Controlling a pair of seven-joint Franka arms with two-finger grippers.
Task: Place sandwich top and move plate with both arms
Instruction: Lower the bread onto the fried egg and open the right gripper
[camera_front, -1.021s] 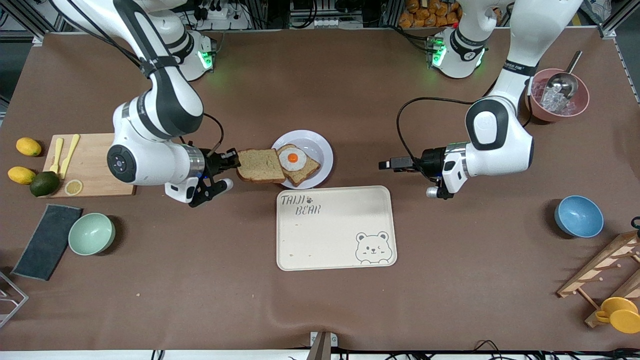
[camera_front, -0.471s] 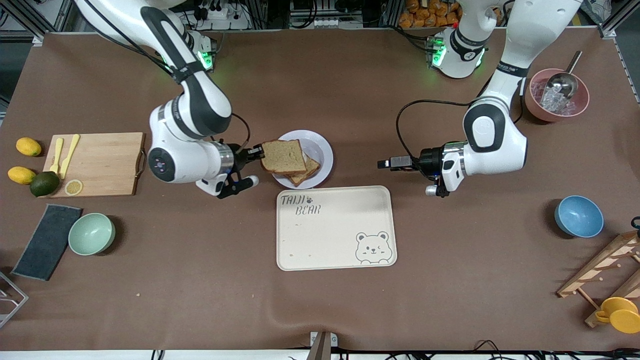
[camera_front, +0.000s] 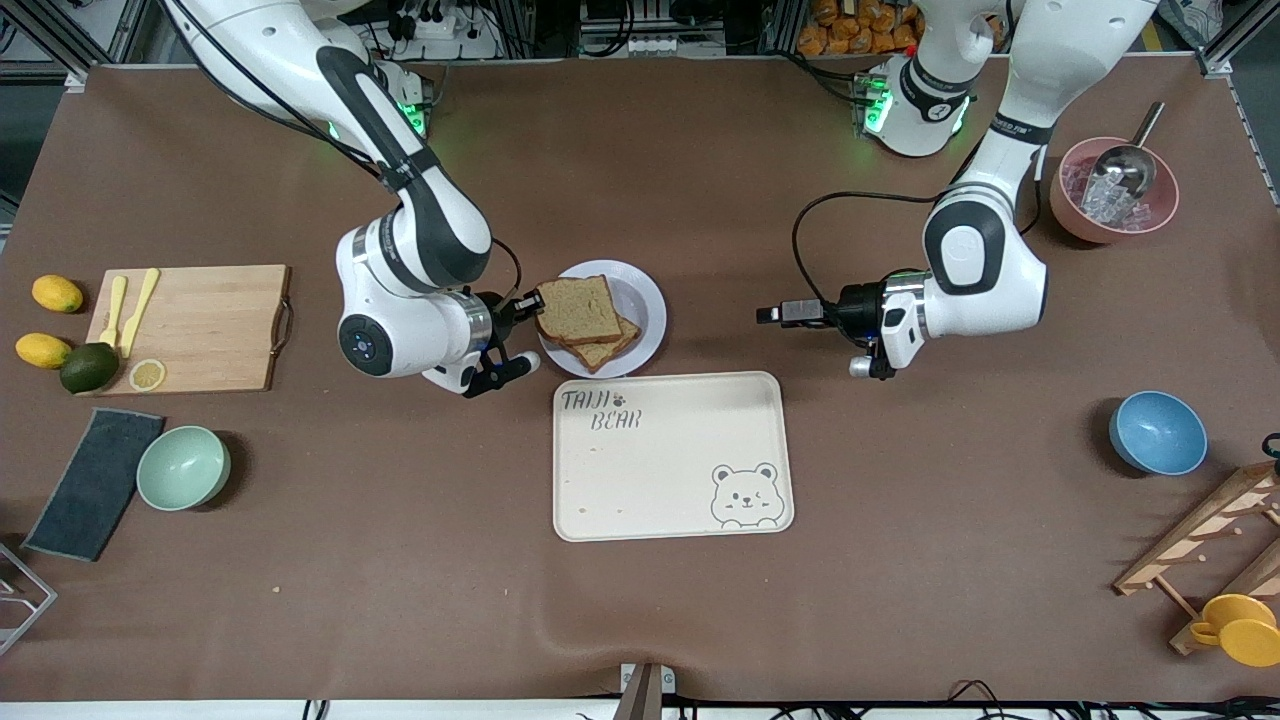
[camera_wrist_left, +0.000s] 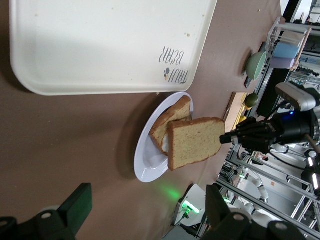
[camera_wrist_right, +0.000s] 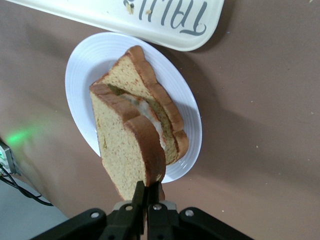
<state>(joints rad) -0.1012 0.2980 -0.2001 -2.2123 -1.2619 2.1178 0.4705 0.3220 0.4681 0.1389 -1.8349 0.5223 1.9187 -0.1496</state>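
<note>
Sandwich top now over the plate

Your right hand (camera_front: 527, 303), clamping the sandwich top (camera_front: 578, 309), has carried it over the egg slice (camera_front: 606, 347) on the plate (camera_front: 645, 300). Left hand (camera_front: 772, 314) beside the plate: open and empty. Tray (camera_front: 670, 470) reads "TAIJI BEAR".

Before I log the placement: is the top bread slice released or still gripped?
Gripped. The right gripper pinches the top slice by its crust, over the egg slice on the plate.

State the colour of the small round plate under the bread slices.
White, faintly lavender: the small round plate shows best in the right wrist view.
</note>
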